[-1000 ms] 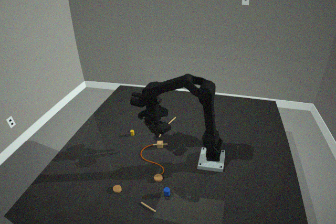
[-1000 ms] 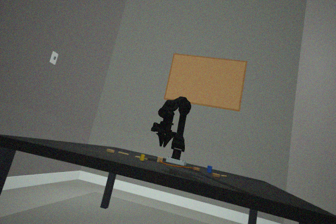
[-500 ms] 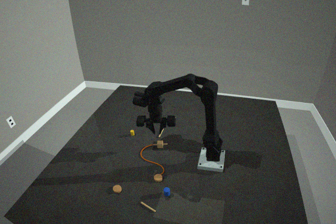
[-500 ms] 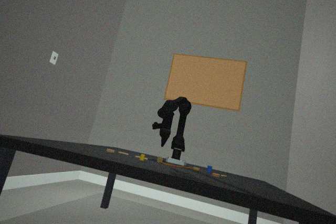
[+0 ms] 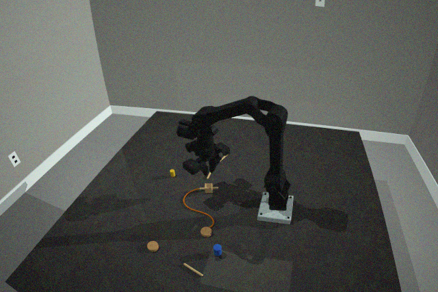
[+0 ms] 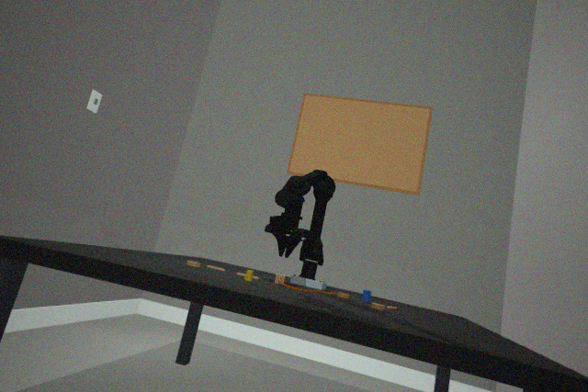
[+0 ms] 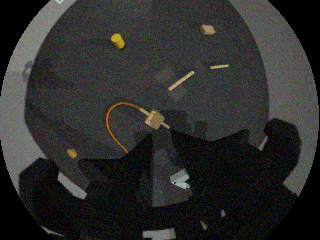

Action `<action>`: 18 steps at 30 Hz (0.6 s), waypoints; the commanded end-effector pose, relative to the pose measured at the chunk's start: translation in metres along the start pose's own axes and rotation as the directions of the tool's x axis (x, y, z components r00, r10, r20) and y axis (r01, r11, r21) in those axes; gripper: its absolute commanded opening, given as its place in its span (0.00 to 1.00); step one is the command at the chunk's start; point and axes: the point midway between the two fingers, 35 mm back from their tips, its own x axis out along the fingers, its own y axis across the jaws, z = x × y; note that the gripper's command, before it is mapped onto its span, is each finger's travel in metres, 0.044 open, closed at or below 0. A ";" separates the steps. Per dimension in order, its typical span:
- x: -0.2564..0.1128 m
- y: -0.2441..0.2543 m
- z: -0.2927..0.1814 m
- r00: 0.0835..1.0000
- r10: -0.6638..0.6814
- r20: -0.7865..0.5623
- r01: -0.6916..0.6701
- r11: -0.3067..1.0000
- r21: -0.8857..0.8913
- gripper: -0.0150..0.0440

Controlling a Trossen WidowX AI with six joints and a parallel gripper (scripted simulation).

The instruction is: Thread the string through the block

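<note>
The wooden block (image 5: pixel 209 188) (image 6: pixel 280 279) (image 7: pixel 154 120) stands on the table. The thin stick (image 5: pixel 215 187) (image 7: pixel 166 125) lies through its hole, a short end showing on each side. The orange string (image 5: pixel 183 200) (image 6: pixel 309 289) (image 7: pixel 107 121) joins the stick's end on the yellow cylinder's side and curves to the round button (image 5: pixel 205 232) (image 6: pixel 343 295), which the fingers hide in the wrist view. No string shows on the block's other side. My gripper (image 5: pixel 209 174) (image 6: pixel 284 255) (image 7: pixel 161 134) is partly open and empty, pointing down above the block, touching nothing.
A yellow cylinder (image 5: pixel 172 172) (image 6: pixel 249 275) (image 7: pixel 117 41), loose sticks (image 5: pixel 224 157) (image 7: pixel 181 80) and a small wooden piece (image 6: pixel 193 263) (image 7: pixel 207 30) lie beyond the block. A blue cylinder (image 5: pixel 217 249) (image 6: pixel 367 296), loose button (image 5: pixel 152 246) (image 6: pixel 378 306) and another stick (image 5: pixel 193 269) lie nearer the top camera.
</note>
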 end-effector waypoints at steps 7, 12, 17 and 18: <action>0.002 -0.014 -0.017 1.000 -0.004 -0.002 0.002 0.676 -0.737 0.46; 0.002 -0.014 -0.017 1.000 -0.004 -0.002 0.002 0.676 -0.737 0.46; 0.002 -0.014 -0.017 1.000 -0.004 -0.002 0.002 0.676 -0.737 0.46; 0.002 -0.014 -0.017 1.000 -0.004 -0.002 0.002 0.676 -0.737 0.46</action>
